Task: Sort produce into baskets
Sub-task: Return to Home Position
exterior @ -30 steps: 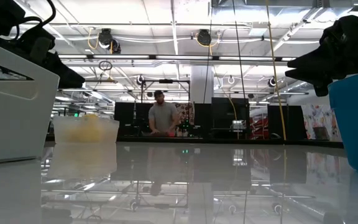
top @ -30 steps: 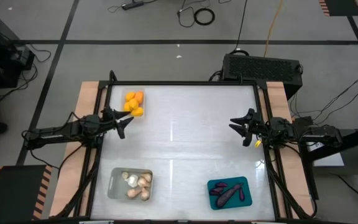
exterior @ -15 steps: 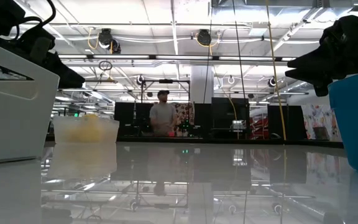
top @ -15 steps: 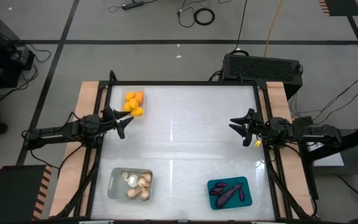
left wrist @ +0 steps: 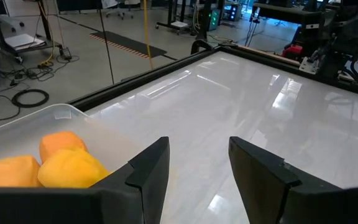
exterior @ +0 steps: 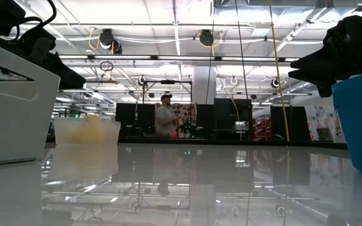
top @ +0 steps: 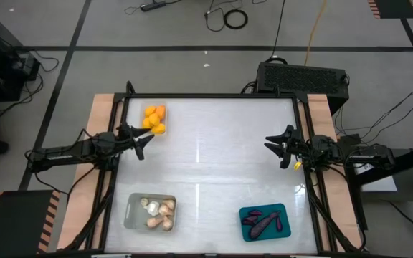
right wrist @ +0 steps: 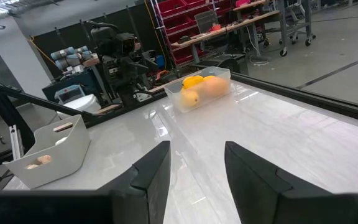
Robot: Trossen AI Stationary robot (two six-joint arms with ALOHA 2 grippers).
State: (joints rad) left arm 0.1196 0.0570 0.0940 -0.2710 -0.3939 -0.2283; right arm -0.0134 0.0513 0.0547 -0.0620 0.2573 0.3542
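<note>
Orange-yellow fruits [top: 154, 119] lie in a small clear tray [top: 146, 110] at the table's far left. Pale beige bulbs [top: 158, 210] lie in a greyish tray [top: 132, 213] at the near left. Dark purple eggplants [top: 264, 221] lie in a teal tray [top: 244, 214] at the near right. My left gripper [top: 144, 142] is open and empty just near of the clear tray, above the table. My right gripper [top: 273, 147] is open and empty at the table's right side. The fruits also show in the left wrist view [left wrist: 55, 165] and in the right wrist view [right wrist: 202, 85].
The white tabletop's middle [top: 214, 165] lies bare between the three trays. A black box [top: 303, 77] stands behind the table's far right corner. A person [exterior: 165, 119] stands in the room far behind the table.
Neither arm has moved, and the trays stay where they were. Only the person in the room behind the table has shifted a little.
</note>
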